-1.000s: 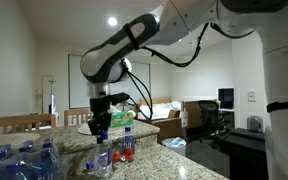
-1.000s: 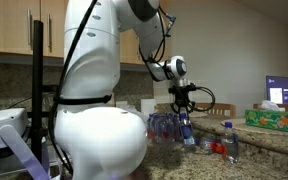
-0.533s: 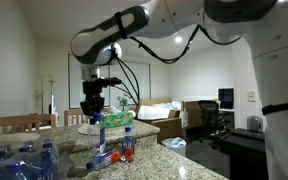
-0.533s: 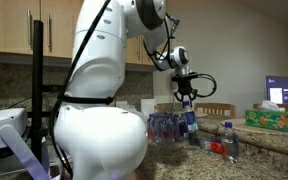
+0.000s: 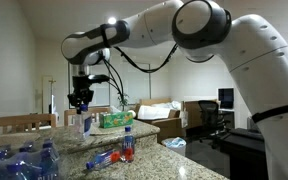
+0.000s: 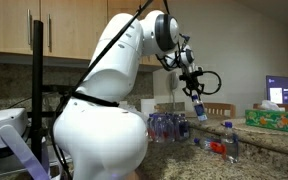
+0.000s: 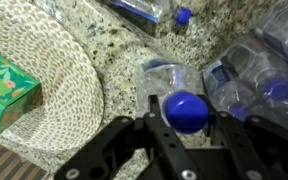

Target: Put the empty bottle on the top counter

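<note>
My gripper [image 5: 81, 103] [image 6: 196, 92] is shut on the empty bottle [image 5: 86, 123] [image 6: 200, 109], a small clear bottle with a blue label band. It holds the bottle by the neck, hanging in the air above the top counter [image 5: 54, 135] [image 6: 267, 131], the raised granite ledge. In the wrist view the bottle's blue cap [image 7: 187, 109] sits between my fingers [image 7: 184, 122], with granite below it.
A bottle with red on its label stands on the lower counter beside a bottle lying flat [image 5: 99, 158] [image 6: 212, 146]. A wrapped pack of blue-capped bottles [image 5: 24, 162] [image 6: 167, 127] [image 7: 259, 80] is close by. A green tissue box [image 5: 114, 119] [image 6: 275, 119] [image 7: 4, 85] sits on a woven mat [image 7: 54, 85].
My gripper has lifted the empty bottle off the lower counter and carried it up and sideways over the raised ledge. The arm has swung with it.
</note>
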{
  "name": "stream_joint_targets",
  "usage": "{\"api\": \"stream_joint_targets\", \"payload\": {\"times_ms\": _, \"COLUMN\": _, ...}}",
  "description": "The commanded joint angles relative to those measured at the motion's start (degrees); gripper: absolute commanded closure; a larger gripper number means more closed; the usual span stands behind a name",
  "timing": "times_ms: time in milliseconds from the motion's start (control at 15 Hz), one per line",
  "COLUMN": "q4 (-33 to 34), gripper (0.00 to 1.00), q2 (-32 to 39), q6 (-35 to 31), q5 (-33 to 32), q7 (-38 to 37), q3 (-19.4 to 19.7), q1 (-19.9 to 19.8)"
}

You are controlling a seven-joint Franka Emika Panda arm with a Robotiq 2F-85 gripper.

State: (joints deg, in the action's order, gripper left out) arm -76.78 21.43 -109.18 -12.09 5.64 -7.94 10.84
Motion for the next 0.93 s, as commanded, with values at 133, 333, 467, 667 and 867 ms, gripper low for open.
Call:
{"api": "stream_joint_targets", "payload": {"times_ms": 133, "q4": 20.22, "gripper": 0.85, "q2": 12.01, "q6": 7.67, "q5": 5.83, "q7": 0.13, "q3": 0.69, "q1": -0.54}}
{"api": "stream_joint_targets", "payload": {"times_ms": 333, "q4": 30.11, "gripper": 0.85, "q2": 17.46, "q6": 19.24, "q5": 9.35, "q7": -1.39, "q3": 0.35, "q1": -0.98}}
{"api": "stream_joint_targets", "payload": {"times_ms": 467, "q4": 36.68, "gripper": 0.85, "q2": 21.18, "q6": 27.58, "q5": 10.49, "q7": -2.51, "q3": 0.7, "q1": -0.81}}
{"api": "stream_joint_targets", "payload": {"times_ms": 667, "q4": 45.66, "gripper": 0.85, "q2": 26.45, "q6": 30.36, "q5": 9.75, "q7": -4.36, "q3": 1.14, "q1": -0.2}}
{"api": "stream_joint_targets", "payload": {"times_ms": 867, "q4": 50.35, "gripper": 0.85, "q2": 29.45, "q6": 28.79, "q5": 10.29, "q7": -6.34, "q3": 2.76, "q1": 0.51}}
